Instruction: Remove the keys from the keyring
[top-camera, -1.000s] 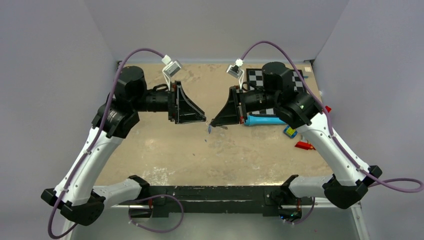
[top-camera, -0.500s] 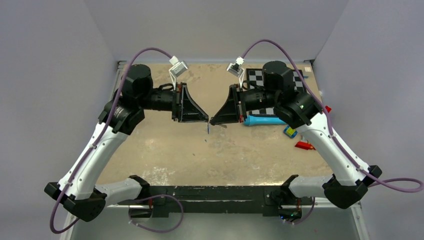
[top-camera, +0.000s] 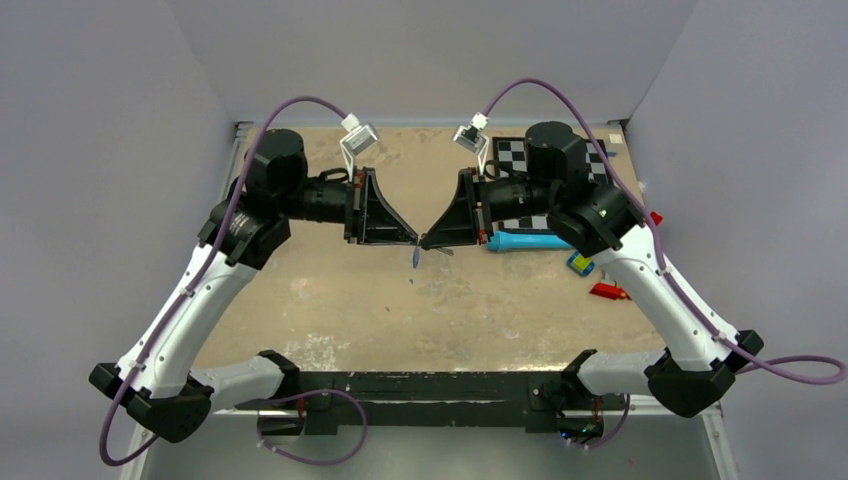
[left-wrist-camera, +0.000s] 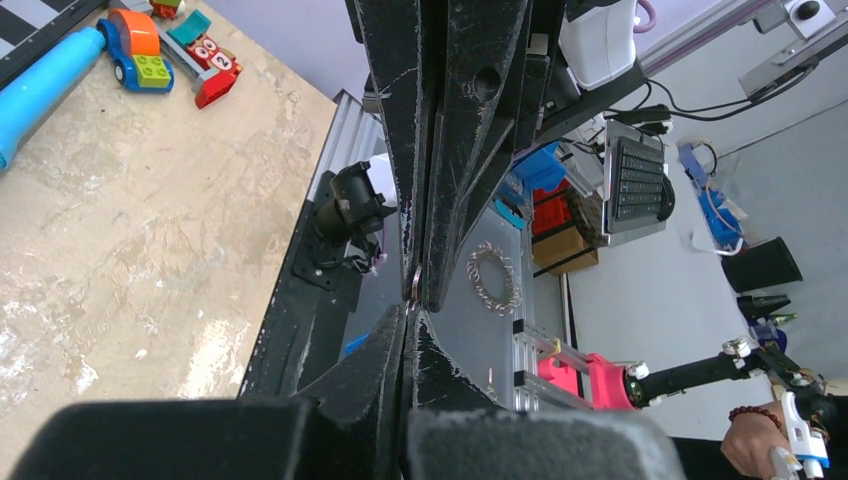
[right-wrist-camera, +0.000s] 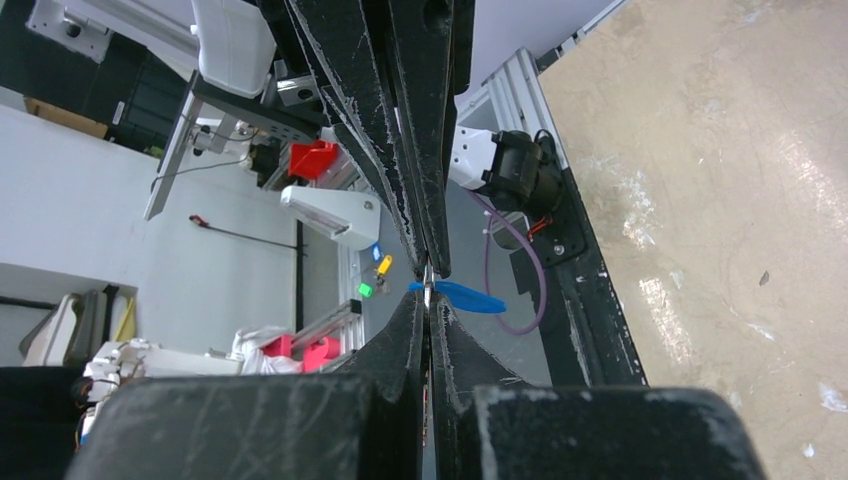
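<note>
My two grippers meet tip to tip above the middle of the table. My right gripper (top-camera: 425, 243) is shut on the thin metal keyring (left-wrist-camera: 415, 285). The bright blue oval piece (top-camera: 415, 258) hangs just below the tips, and it also shows in the right wrist view (right-wrist-camera: 465, 298). A small grey key (top-camera: 443, 252) sticks out to the right under the right fingers. My left gripper (top-camera: 413, 240) is shut, its tips (left-wrist-camera: 410, 312) pinching the near edge of the same ring. In the right wrist view my right gripper (right-wrist-camera: 427, 297) holds a metal sliver between its tips.
A long light-blue tube tool (top-camera: 530, 241) lies right of the right gripper. A small blue-and-yellow block (top-camera: 579, 263) and a red piece (top-camera: 608, 291) lie further right. A checkerboard (top-camera: 520, 155) lies at the back right. The tan table (top-camera: 330, 290) has walls round it.
My left gripper has moved right until its tips meet the right gripper's tips at the keyring. The right arm has held still with the keys.
</note>
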